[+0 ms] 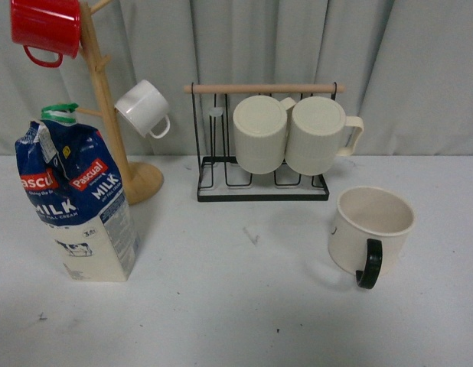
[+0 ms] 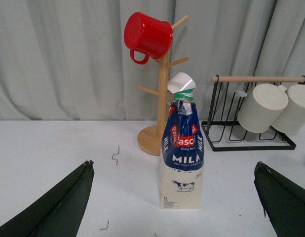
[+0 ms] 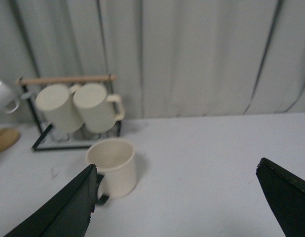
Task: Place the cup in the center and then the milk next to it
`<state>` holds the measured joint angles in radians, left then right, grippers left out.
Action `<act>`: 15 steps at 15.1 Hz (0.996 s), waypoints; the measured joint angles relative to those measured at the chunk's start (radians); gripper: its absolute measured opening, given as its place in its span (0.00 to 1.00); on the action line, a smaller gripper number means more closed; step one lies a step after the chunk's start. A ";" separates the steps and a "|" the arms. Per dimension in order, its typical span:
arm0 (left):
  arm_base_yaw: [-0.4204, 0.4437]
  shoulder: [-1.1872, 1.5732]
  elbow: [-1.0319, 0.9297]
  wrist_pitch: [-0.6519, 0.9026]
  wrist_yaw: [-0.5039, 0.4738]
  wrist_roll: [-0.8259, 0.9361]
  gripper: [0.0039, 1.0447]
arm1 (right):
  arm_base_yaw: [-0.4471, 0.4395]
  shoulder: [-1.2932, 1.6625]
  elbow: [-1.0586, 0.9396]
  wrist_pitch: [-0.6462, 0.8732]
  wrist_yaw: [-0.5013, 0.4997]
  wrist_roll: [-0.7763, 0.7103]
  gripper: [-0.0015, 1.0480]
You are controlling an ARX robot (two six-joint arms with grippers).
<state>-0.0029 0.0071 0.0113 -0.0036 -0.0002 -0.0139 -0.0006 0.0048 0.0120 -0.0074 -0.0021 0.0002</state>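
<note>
The cup [image 1: 370, 233], a wide cream mug with a black loop handle facing the camera, stands upright on the table at the right. The milk [image 1: 77, 200], a blue and cream carton with a green cap, stands upright at the left. Neither arm shows in the front view. In the left wrist view the milk [image 2: 182, 158] stands ahead of my open left gripper [image 2: 174, 170], between its spread fingers but farther off. My right gripper [image 3: 175, 170] is open and empty, with the cup [image 3: 114, 166] beside one finger [image 3: 68, 207] and its handle partly hidden.
A black wire rack [image 1: 261, 183] with a wooden bar holds two ribbed cream mugs [image 1: 294, 134] at the back centre. A wooden mug tree [image 1: 110, 107] at back left carries a red mug [image 1: 47, 27] and a small white cup [image 1: 143, 108]. A grey curtain [image 1: 420, 69] hangs behind the table.
</note>
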 joint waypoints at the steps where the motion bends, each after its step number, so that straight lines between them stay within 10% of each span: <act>1: 0.000 0.000 0.000 0.000 0.000 0.000 0.94 | -0.017 0.011 0.014 -0.057 -0.047 0.004 0.94; 8: 0.000 0.000 0.000 0.000 -0.002 0.000 0.94 | -0.061 0.135 0.058 -0.158 -0.195 0.011 0.94; 15: 0.000 0.000 0.000 0.000 0.000 0.000 0.94 | -0.039 0.314 0.098 0.074 -0.167 0.012 0.94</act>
<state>-0.0029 0.0071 0.0113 -0.0032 -0.0002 -0.0135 -0.0395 0.3187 0.1097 0.0666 -0.1688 0.0124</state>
